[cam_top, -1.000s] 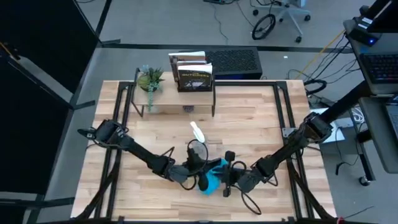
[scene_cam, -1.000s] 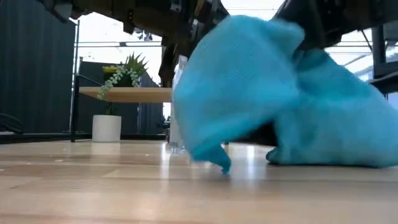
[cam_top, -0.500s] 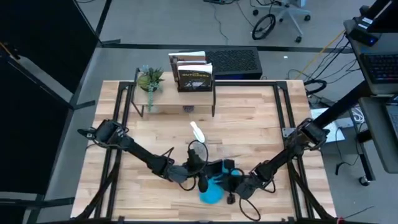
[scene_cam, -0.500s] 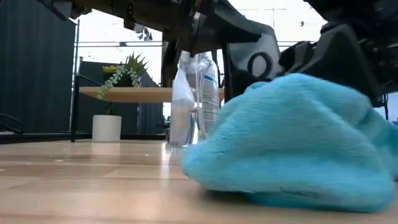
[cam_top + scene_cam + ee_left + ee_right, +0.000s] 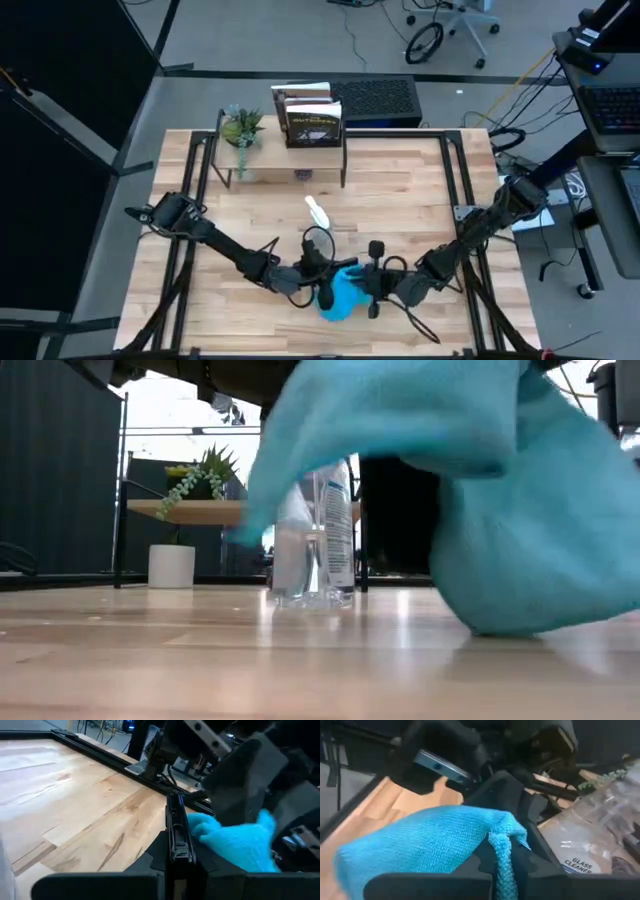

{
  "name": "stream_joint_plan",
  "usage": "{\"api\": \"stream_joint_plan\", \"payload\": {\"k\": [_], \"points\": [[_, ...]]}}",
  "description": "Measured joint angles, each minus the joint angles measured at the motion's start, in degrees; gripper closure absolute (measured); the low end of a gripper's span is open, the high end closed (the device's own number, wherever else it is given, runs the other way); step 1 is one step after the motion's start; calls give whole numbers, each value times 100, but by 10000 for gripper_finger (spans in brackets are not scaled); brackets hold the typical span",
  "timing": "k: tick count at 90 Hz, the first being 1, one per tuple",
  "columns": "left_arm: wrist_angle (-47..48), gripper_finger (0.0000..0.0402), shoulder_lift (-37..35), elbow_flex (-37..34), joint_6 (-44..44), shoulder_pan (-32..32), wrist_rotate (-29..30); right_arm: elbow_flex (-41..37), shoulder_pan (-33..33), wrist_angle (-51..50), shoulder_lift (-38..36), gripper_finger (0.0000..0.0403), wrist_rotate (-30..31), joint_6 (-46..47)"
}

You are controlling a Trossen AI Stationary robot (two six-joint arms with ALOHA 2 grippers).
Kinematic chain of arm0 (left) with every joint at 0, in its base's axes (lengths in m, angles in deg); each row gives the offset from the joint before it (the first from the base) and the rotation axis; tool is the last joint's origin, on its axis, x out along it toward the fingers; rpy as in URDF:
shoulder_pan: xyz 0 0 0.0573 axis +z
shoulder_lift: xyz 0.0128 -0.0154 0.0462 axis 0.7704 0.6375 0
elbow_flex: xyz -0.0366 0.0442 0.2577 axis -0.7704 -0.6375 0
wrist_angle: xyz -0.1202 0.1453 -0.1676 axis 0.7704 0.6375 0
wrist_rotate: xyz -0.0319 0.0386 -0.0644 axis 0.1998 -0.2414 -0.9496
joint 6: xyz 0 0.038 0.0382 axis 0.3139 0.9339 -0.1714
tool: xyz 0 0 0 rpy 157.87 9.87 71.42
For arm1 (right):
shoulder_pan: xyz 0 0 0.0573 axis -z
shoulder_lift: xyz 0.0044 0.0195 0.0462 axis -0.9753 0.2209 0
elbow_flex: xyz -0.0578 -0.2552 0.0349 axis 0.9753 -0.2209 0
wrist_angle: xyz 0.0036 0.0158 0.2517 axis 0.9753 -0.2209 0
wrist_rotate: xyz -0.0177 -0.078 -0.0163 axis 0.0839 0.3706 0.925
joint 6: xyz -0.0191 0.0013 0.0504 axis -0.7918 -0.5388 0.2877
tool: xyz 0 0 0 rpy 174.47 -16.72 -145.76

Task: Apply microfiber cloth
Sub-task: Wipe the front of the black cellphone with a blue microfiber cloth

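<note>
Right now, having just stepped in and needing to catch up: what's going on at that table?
The right gripper holds the turquoise microfiber cloth, its fingers shut on a fold, near the table's front edge. The left gripper holds a thin dark phone-like slab edge-up right beside it. The cloth is lifted, draping in the low view. A clear glass cleaner bottle stands behind.

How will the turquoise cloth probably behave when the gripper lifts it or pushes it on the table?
The microfiber cloth is probably floppy: in the right wrist view a corner droops between the right gripper fingers. It looks light, since in the low view part of it hangs bunched above the table. Its fuzzy pile suggests it will drag and crumple, not slide.
</note>
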State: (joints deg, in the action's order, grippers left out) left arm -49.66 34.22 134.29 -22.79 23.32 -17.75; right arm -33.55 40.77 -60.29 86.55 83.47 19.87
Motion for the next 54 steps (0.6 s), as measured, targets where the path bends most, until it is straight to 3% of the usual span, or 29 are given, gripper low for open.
{"api": "stream_joint_plan", "payload": {"k": [36, 54], "points": [[-167, 388, 13, -16, 44, 11, -32, 5, 0, 90, 851, 403, -213, 629], [-228, 388, 0, -4, 28, 6, -88, -3, 13, 852, 858, 403, 52, 204]]}}
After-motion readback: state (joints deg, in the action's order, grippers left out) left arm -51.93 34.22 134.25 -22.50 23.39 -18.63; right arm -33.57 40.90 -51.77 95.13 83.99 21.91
